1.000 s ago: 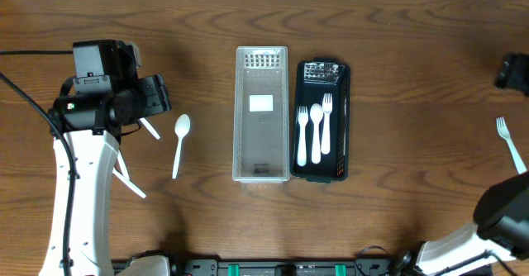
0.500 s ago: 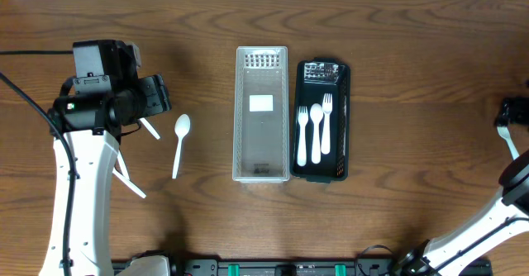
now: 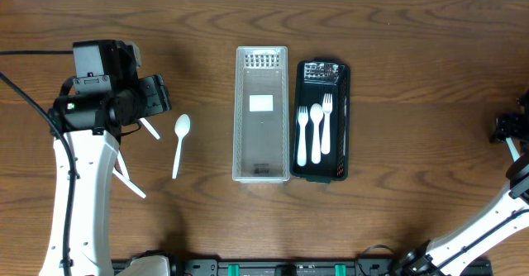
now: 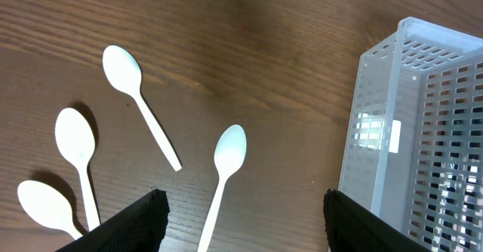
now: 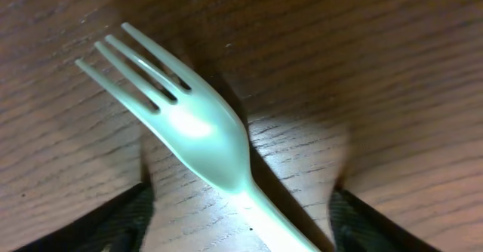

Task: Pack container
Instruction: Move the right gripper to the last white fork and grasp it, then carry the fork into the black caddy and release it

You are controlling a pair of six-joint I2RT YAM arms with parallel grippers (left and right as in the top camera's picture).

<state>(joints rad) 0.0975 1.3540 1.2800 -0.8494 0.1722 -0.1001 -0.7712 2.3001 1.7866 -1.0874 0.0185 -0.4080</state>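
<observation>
A clear perforated container [image 3: 261, 115] stands at the table's middle, with a black tray [image 3: 321, 119] holding two white forks and a spoon right beside it. My left gripper [image 4: 241, 223] is open above a white spoon [image 4: 226, 161] that lies left of the container [image 4: 423, 131]. In the overhead view that gripper [image 3: 161, 96] hovers at the left, near the spoon [image 3: 179, 144]. At the far right edge my right gripper [image 3: 506, 129] is low over a white fork [image 5: 192, 135]. Its jaws [image 5: 241, 223] stand open on either side of the fork's neck, with a gap on each side.
Three more white spoons [image 4: 136, 93] lie left of the near one, partly under my left arm [image 3: 83, 168] in the overhead view. The right arm's base sits at the lower right corner [image 3: 496, 226].
My right gripper has come down from the back right onto the fork at the right edge and now covers most of it from above. The left arm has not moved.
</observation>
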